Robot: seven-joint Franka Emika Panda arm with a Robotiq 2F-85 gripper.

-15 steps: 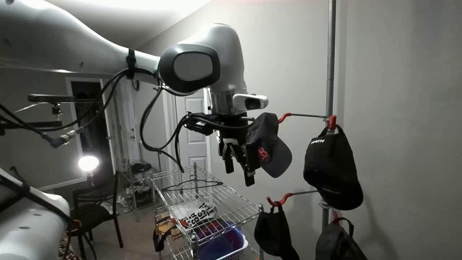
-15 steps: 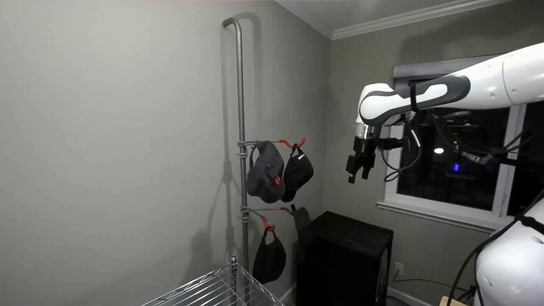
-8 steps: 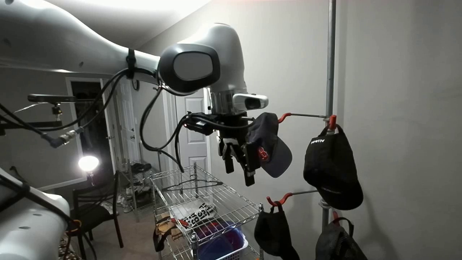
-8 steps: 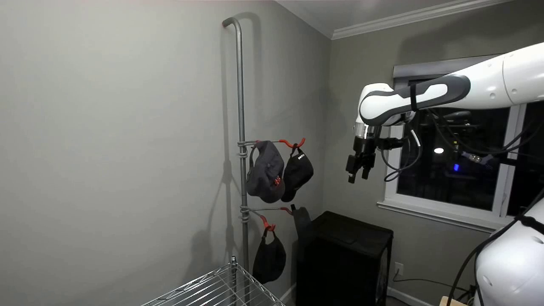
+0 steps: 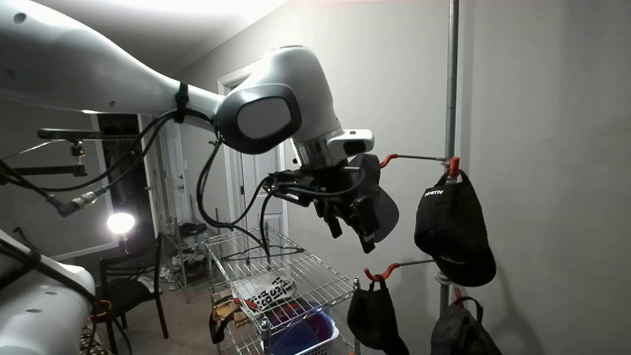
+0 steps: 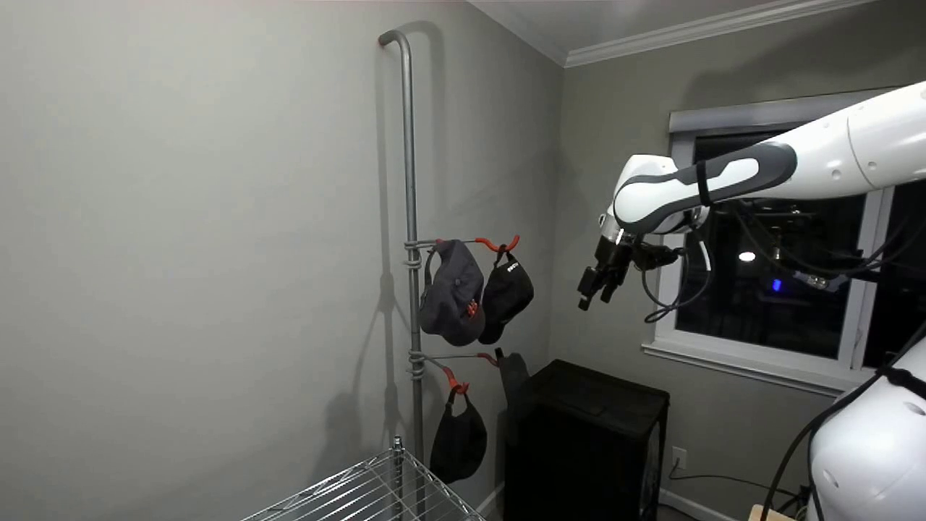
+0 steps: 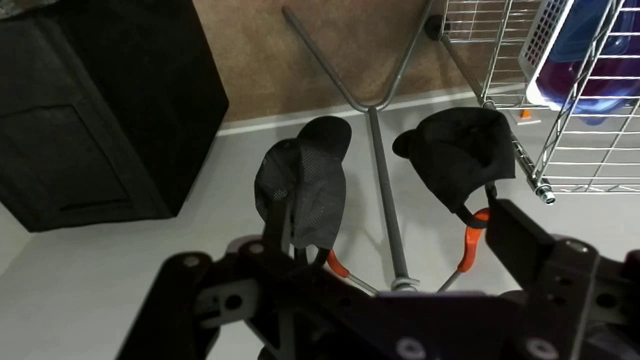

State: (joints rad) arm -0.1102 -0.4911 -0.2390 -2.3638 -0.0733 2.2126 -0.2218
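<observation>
My gripper (image 5: pixel 352 238) stands open with nothing between its fingers, tilted toward the cap stand. In an exterior view it partly covers a dark navy cap with a red logo (image 6: pixel 452 289); a wide gap separates the gripper (image 6: pixel 595 299) from the caps in the other. A black cap with white lettering (image 5: pixel 451 227) hangs on an upper red hook. Lower down hang a black cap (image 5: pixel 373 315) and a grey mesh cap (image 5: pixel 461 331). The wrist view shows the mesh cap (image 7: pixel 320 190) behind the left finger and the black cap (image 7: pixel 460 150) by the right fingertip, farther off.
A grey metal pole (image 6: pixel 410 166) carries the hooks, red at their ends (image 7: pixel 470 245). Beside it stand a wire shelf (image 5: pixel 315 278) with a white basket (image 5: pixel 320 347) below and a black fabric box (image 6: pixel 593 405). A window (image 6: pixel 781 289) lies behind the arm.
In the last half second the arm has dipped slightly and the wrist has tilted, swinging the fingers toward the cap stand. The caps have not moved.
</observation>
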